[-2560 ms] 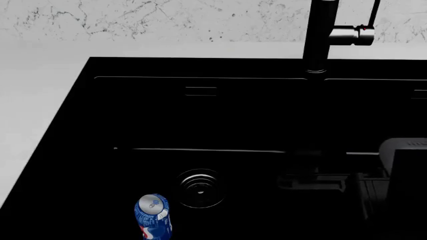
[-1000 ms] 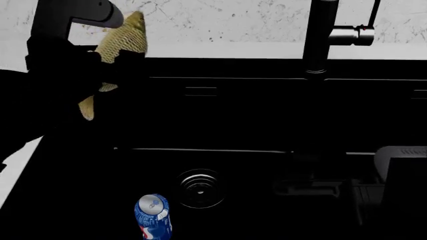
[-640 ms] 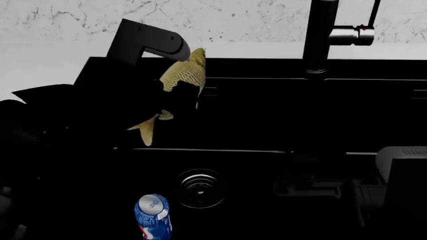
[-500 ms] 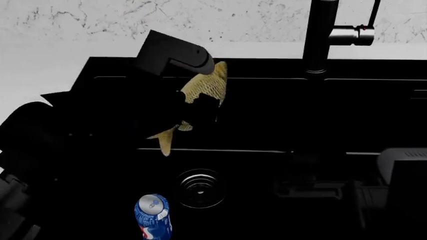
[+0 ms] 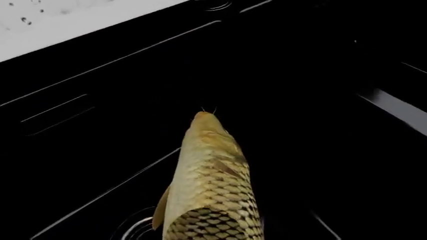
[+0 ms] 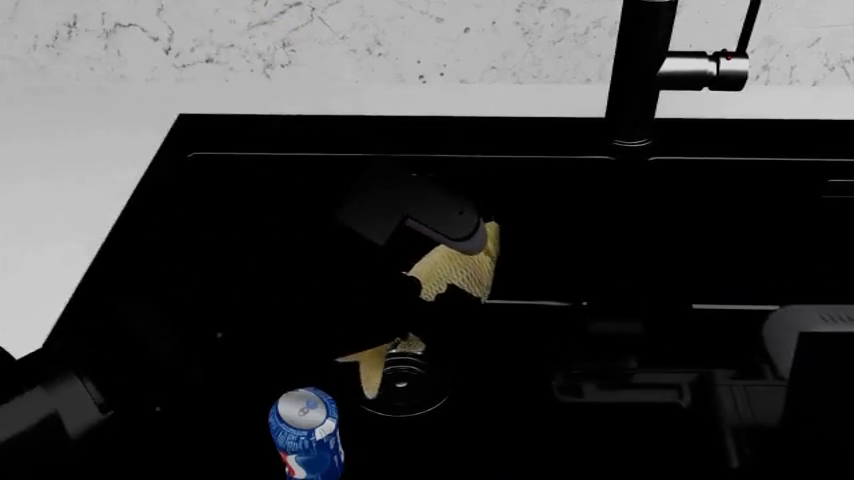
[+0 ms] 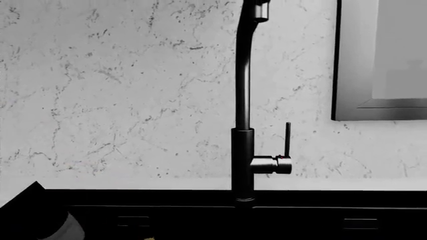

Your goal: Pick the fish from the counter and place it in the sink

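Carried now from ten o'clock to over matte black sink (image 6: 187,135), scaly yellowish-olive fish (image 6: 458,266) clamped in left gripper (image 6: 427,285), ready for release.

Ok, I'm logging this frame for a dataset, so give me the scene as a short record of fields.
held item: fish, in the left end effector
fish position: above the sink, over the drain
counter: bare where seen
other item: blue can, upright in the basin
faucet: behind the sink
right end effector: in view, at the right
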Controlling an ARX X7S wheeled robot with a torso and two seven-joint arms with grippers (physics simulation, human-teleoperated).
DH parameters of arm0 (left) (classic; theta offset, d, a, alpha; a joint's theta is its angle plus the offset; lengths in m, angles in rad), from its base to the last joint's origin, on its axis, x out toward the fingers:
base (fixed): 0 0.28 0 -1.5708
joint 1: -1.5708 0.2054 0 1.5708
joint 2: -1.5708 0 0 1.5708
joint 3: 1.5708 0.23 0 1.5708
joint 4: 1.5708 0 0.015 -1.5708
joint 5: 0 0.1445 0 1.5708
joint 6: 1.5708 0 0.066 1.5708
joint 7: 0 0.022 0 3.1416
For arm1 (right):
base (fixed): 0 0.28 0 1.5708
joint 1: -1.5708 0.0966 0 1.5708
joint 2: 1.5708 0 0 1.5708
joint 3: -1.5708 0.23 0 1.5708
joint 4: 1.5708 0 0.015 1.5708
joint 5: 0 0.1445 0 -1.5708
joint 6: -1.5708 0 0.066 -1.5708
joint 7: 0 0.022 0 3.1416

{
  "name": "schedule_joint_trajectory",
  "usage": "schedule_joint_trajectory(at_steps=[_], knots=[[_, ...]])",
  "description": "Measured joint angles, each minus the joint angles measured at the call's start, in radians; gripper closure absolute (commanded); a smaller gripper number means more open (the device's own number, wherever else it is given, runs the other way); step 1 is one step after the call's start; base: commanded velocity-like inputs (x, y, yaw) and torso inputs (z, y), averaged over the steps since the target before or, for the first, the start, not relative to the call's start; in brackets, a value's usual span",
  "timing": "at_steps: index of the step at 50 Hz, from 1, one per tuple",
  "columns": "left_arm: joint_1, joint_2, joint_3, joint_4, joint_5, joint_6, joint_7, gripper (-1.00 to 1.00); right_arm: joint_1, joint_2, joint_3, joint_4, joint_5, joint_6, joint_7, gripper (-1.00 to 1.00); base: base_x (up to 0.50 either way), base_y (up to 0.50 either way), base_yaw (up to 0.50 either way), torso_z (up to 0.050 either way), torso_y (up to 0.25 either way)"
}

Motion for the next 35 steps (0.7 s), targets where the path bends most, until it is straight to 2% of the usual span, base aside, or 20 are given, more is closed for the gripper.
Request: schedule_joint_trajectory(at_steps=[13,35], knots=[[0.057,0.001,0.088,0.031,-0.050,0.033,-0.003,1.00,0.004,0.004,-0.006,-0.003,0.006,0.004,0.007,-1.00,0.00,0.00,0.00,0.000,0.001],[0.134,0.001,0.112,0.092,-0.029,0.035,-0.051,1.00,0.002,0.008,-0.016,0.006,0.008,-0.006,0.011,-1.00,0.00,0.00,0.00,0.000,0.000]])
